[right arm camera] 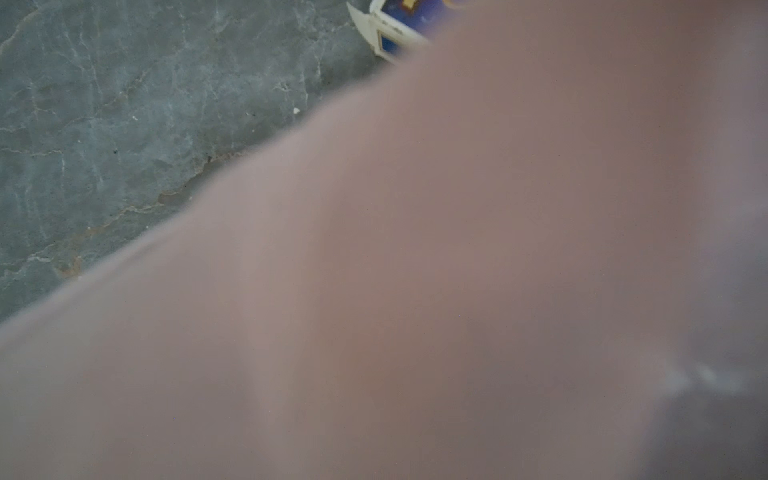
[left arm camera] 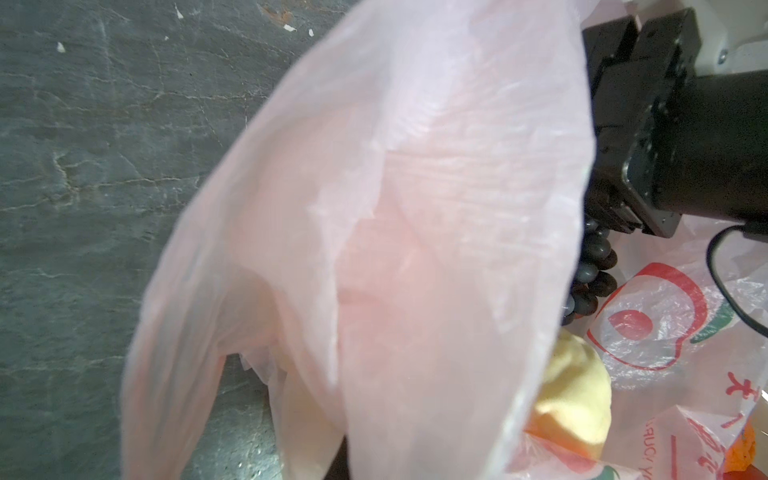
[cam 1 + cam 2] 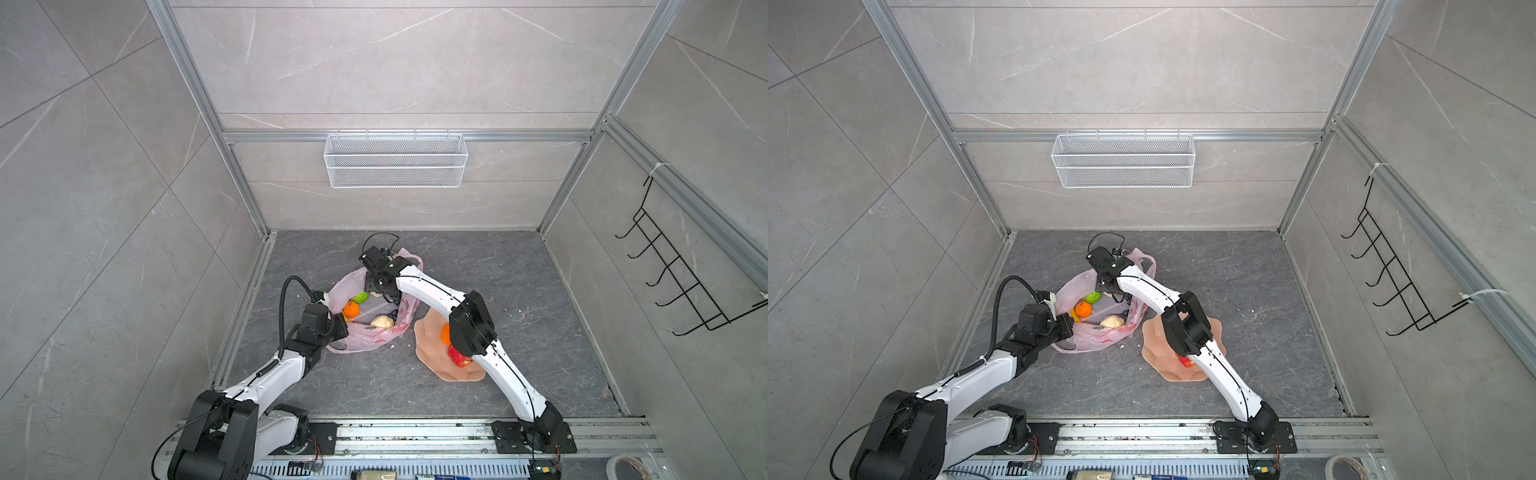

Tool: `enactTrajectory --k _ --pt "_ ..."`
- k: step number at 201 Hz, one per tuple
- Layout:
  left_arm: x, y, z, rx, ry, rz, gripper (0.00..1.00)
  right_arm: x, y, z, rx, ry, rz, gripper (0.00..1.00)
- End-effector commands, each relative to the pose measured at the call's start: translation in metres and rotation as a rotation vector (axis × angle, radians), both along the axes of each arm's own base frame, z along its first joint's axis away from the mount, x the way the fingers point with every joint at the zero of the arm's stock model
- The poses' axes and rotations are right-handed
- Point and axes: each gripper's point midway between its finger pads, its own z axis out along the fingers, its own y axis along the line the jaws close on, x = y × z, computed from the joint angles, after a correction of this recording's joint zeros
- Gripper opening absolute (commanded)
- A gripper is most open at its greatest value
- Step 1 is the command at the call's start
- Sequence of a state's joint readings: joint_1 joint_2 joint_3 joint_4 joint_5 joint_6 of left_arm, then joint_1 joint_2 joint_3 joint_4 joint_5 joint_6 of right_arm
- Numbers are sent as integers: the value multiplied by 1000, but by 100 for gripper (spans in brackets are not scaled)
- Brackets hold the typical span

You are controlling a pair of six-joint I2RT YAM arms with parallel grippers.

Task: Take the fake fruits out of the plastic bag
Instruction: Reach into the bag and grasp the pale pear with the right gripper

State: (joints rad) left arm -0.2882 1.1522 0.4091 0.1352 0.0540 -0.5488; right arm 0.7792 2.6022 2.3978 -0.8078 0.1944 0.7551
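My left gripper [image 3: 341,327], pressed together, pinches the plastic bag [image 3: 365,337] at its rim. Bag film blurs both wrist views. My right gripper [image 3: 388,296] dips among the fake fruits [image 3: 351,309] inside, and I cannot tell its spread. Bare floor [image 3: 478,270] surrounds the bag, but for a plate of fruit on its right.

A robot lab cell: aluminium frame [image 3: 407,136], tiled walls [image 3: 395,62], base rail [image 3: 415,434].
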Motion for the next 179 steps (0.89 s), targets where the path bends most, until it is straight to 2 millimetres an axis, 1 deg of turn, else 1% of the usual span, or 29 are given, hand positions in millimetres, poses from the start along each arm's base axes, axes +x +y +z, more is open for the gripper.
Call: enactTrajectory --k 1,30,51,66,90,119,140,164,179 --pt "4 0 11 12 -44 -7 3 -5 -4 24 8 -12 21 60" --pt "4 0 11 15 -44 -7 3 -15 6 52 69 -53 80 59" --pt "5 0 10 16 -41 -4 4 -29 13 71 115 -63 120 60" --pt "4 0 9 15 -38 -6 3 -40 15 78 128 -67 142 61" --pt "5 0 10 15 -40 -4 3 -56 14 82 143 -61 174 62" --pt "5 1 10 17 -41 -3 4 -75 8 85 154 -58 204 62" --pt "4 1 11 20 -42 -1 3 -89 2 97 172 -90 240 62" --pt "5 1 10 20 -40 -2 3 -109 -13 115 197 -152 277 60" --pt "5 1 10 18 -38 -2 3 -121 -25 120 192 -191 296 60"
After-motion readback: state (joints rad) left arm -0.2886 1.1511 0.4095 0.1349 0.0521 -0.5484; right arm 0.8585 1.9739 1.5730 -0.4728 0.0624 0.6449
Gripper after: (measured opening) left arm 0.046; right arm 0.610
